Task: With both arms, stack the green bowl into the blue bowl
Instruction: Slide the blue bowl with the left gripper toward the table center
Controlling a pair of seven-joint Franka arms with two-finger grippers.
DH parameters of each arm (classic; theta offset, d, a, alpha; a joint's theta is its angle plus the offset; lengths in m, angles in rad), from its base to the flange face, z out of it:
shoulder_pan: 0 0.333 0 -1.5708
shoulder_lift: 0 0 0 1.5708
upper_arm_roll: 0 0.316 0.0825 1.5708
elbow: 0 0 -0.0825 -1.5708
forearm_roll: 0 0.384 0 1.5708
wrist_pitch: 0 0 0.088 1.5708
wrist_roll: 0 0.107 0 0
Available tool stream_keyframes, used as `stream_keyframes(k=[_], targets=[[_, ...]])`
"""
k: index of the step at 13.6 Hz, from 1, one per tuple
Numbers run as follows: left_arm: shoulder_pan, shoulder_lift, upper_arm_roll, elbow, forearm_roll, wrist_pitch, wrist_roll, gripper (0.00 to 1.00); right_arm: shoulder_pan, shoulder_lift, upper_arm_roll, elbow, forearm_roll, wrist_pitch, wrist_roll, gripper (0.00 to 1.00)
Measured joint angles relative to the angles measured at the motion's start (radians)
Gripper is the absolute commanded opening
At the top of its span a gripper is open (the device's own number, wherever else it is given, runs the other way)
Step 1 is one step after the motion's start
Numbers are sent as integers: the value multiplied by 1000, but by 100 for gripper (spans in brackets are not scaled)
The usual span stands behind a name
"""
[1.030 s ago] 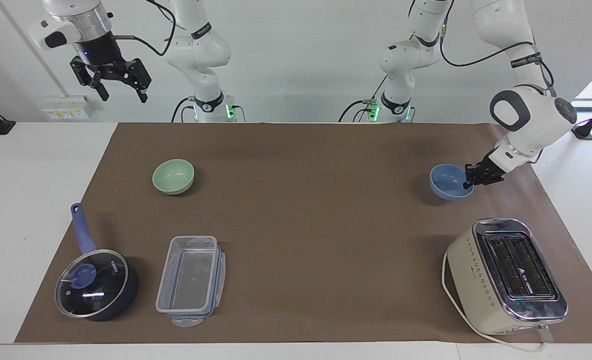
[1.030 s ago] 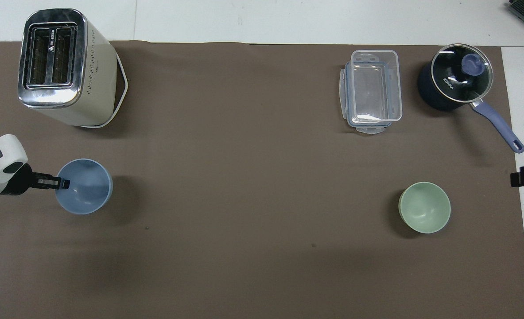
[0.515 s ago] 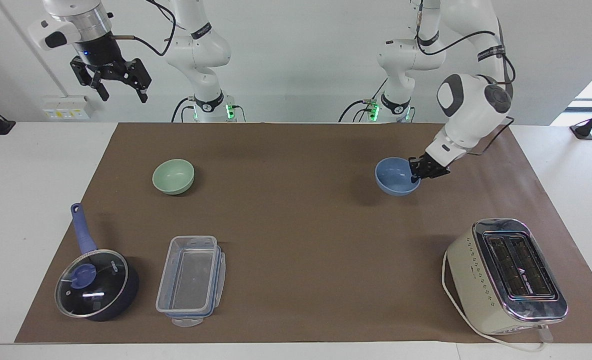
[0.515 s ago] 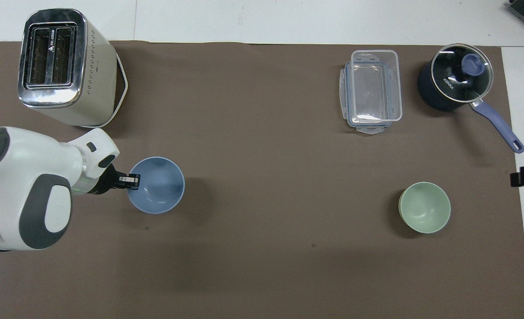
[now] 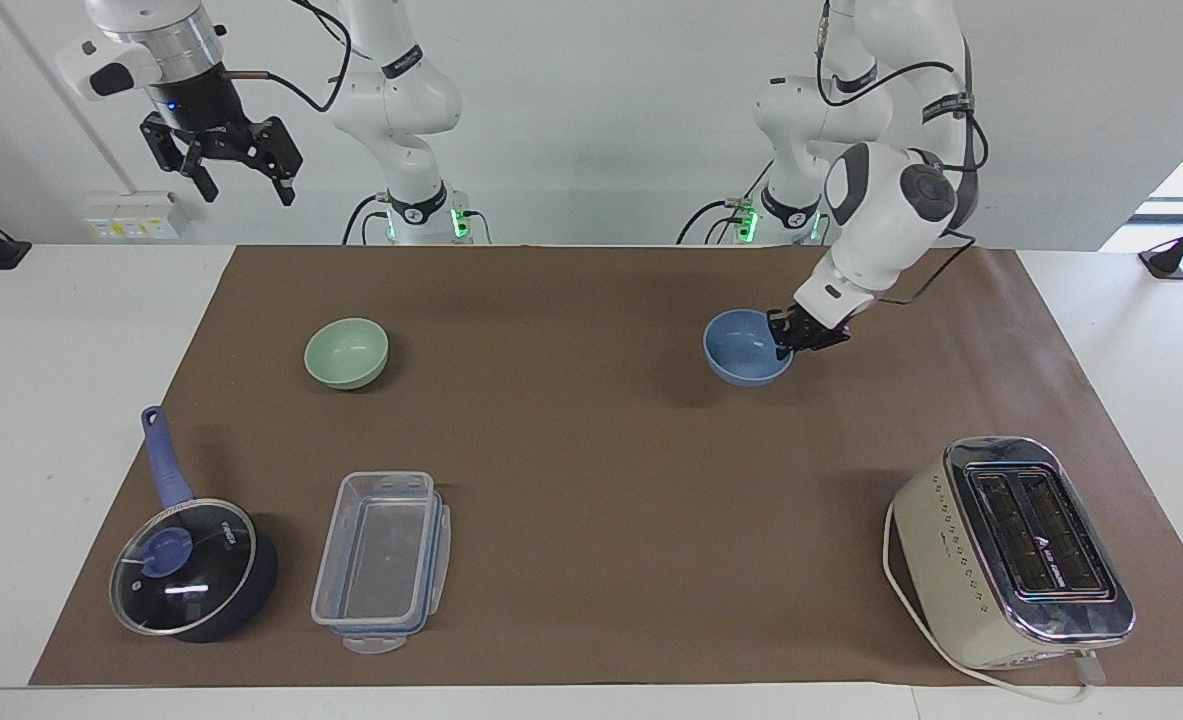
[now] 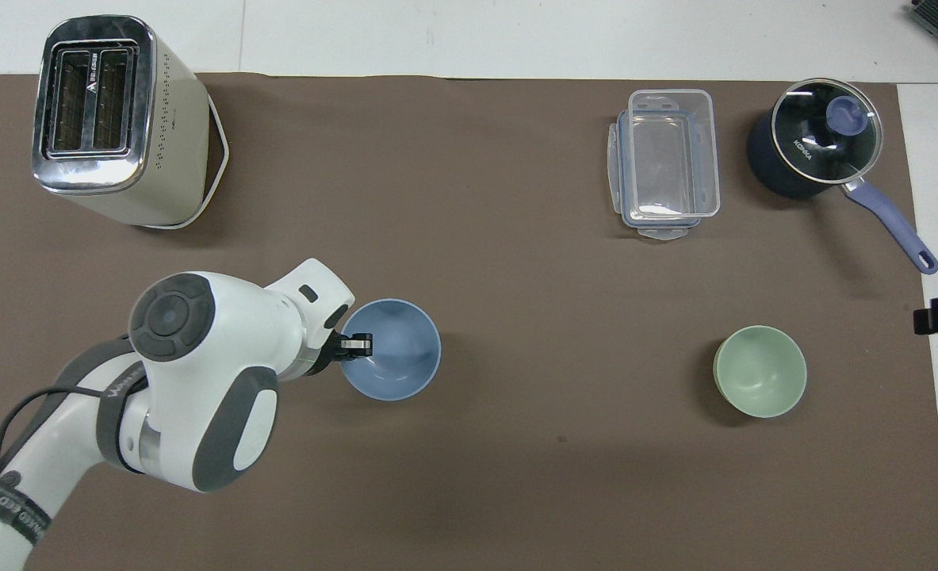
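- I work in a robotics lab — my two white arms are bolted at the edge of a white table (image 5: 71, 330).
- A brown paper sheet (image 5: 591, 470) covers it.
- Kitchen props sit staged on it: toaster (image 5: 1011, 550), saucepan (image 5: 191, 570), plastic container (image 5: 381, 560).
- Bare white walls, loose cables, a wall socket strip (image 5: 131, 215).
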Motion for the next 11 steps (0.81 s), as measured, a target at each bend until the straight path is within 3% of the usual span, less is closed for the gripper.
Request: stream_keyframes(k=[4, 11], targets=[[-93, 88, 0, -1, 0, 152, -105, 0, 0, 0, 0, 0, 0, 0, 0, 100], [-144, 217, -1, 63, 0, 224, -220, 3, 0, 0, 0, 0, 0, 0, 0, 100]])
